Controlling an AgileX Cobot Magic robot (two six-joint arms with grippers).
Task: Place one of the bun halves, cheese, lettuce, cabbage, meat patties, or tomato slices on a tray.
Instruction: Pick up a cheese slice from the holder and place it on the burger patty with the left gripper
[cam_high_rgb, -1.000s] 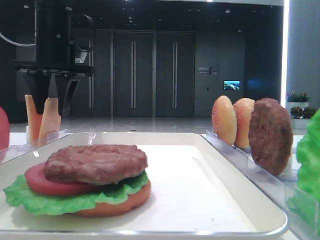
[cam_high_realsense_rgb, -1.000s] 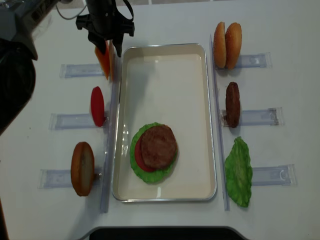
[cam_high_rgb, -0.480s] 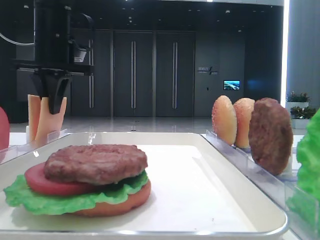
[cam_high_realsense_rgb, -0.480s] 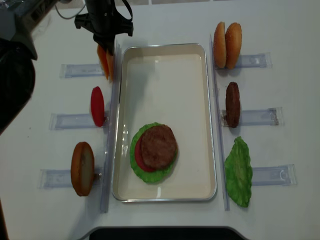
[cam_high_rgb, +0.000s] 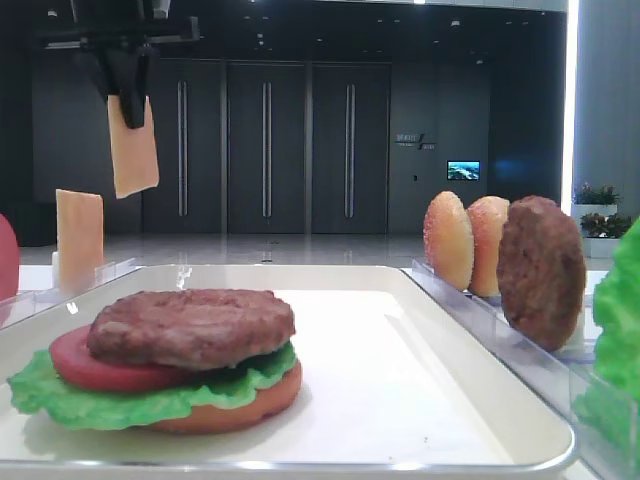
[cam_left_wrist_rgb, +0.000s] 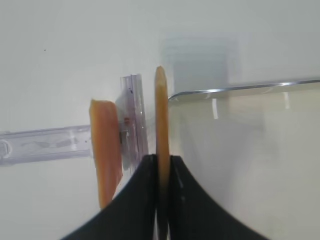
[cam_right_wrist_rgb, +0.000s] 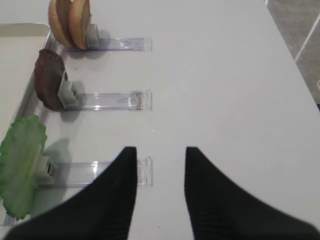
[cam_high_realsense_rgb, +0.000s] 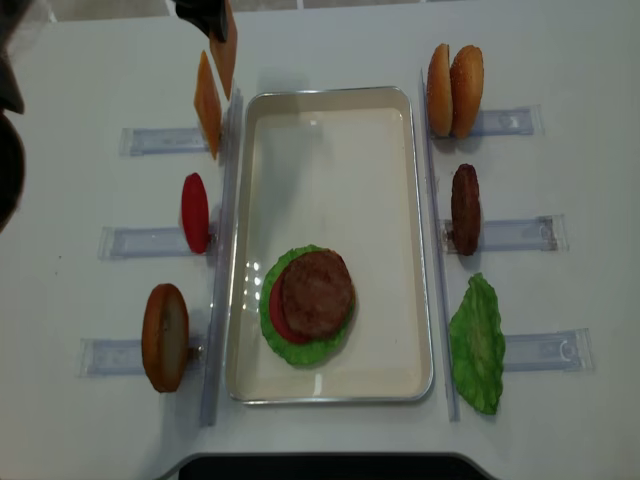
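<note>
My left gripper is shut on a thin pale orange cheese slice, which hangs high above the table near the tray's far left corner. A second cheese slice stands in its clear holder below. The white tray holds a stack of bottom bun, lettuce, tomato and a meat patty on top. My right gripper is open over bare table, right of the tray, with nothing between its fingers.
Right of the tray stand two bun halves, a patty and a lettuce leaf in clear holder strips. On the left stand a tomato slice and a bun half.
The left gripper closed on one cheese slice in the holder and lifted it straight up. The other slice stayed in the holder.
</note>
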